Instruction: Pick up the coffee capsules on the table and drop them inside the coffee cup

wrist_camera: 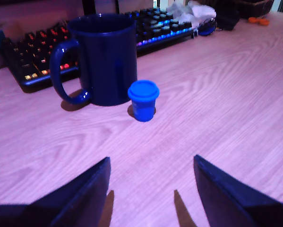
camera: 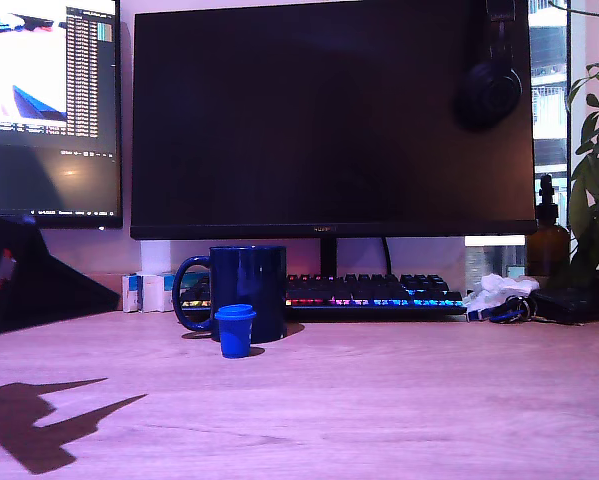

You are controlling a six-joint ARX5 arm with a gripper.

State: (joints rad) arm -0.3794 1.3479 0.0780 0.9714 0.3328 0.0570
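A blue coffee capsule (wrist_camera: 143, 100) stands at frame centre on the bench (wrist_camera: 226, 118), just beside the coffee cup (wrist_camera: 103, 56); the gripper (wrist_camera: 150, 189) hangs short, jaws apart and empty, pickup not yet begun.

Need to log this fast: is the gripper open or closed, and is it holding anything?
Gripper: open and empty, fingers spread above the bare table.
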